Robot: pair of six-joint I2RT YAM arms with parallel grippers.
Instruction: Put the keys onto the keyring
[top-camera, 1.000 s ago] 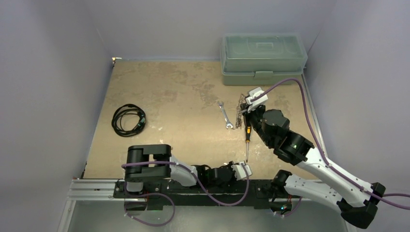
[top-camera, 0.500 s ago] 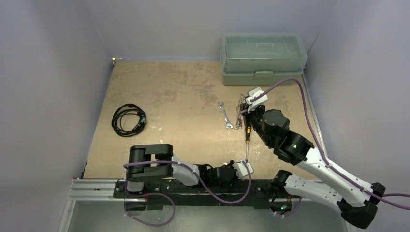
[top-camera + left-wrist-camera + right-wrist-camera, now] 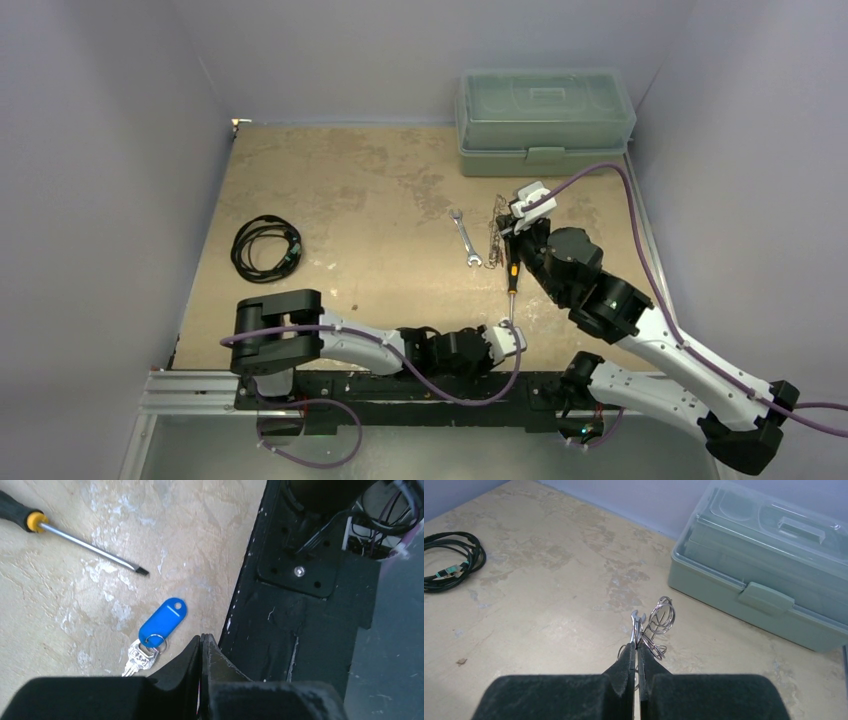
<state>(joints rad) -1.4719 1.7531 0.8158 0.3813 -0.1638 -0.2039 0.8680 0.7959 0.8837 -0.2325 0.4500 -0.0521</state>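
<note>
Keys (image 3: 137,657) on a blue tag (image 3: 162,621), label unreadable, lie beside the shut left claw (image 3: 201,639); right claw (image 3: 636,647) pinches the keyring (image 3: 662,616).

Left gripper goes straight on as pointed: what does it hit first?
Likely bare table just right of the blue-tagged key, beside the black base plate. The shut left gripper aims between them, though depth is unclear.

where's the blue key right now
Left wrist view: the blue key lies on the table, just left of the left gripper, below the screwdriver tip.
</note>
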